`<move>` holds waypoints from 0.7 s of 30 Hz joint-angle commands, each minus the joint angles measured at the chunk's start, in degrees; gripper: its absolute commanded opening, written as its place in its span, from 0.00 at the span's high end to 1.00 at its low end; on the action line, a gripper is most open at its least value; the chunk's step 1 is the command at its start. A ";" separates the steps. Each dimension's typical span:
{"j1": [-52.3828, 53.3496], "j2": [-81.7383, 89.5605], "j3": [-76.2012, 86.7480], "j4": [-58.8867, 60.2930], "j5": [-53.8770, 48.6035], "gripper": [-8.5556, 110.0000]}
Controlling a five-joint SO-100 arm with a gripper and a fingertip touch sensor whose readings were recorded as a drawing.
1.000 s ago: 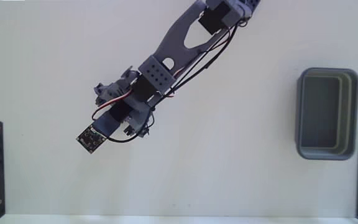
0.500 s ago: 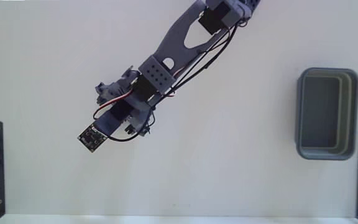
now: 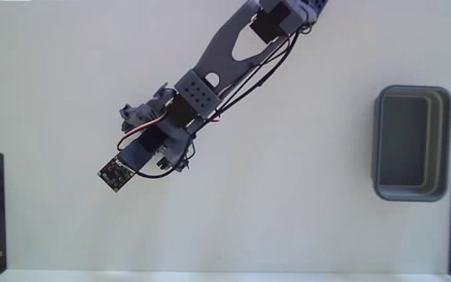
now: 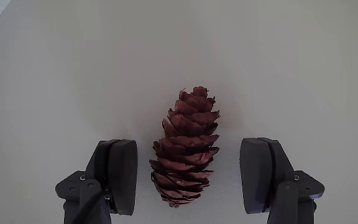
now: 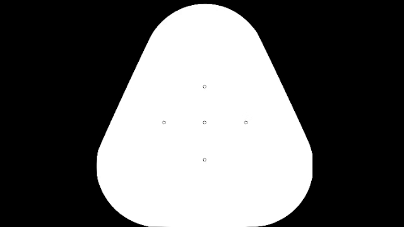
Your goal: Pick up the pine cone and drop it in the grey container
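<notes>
Change: nothing we can see has moved since the earlier frames; the arm (image 3: pixel 210 74) holds the same pose over the table (image 3: pixel 304 219).
Gripper: our gripper (image 4: pixel 191 177) is spread wide, one finger (image 4: pixel 118 176) on each side of the cone (image 4: pixel 186 149), with gaps on both sides and no contact.
Why so: we judge the fingers straddle it so that closing will pinch it across its narrow width.
Cone: it lies flat on the table between the fingers; in the fixed view the arm hides it.
Axis: in the wrist view the long axis runs up and down, tip pointing away from us.
Tub: the tub (image 3: pixel 411 142) sits well apart at the fixed view's right edge, with nothing visible inside.
</notes>
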 commanded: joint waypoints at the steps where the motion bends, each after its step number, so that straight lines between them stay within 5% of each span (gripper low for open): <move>1: -0.28 2.64 -0.17 -0.98 0.26 0.00; 21: -0.28 2.64 -0.17 -0.98 0.26 0.05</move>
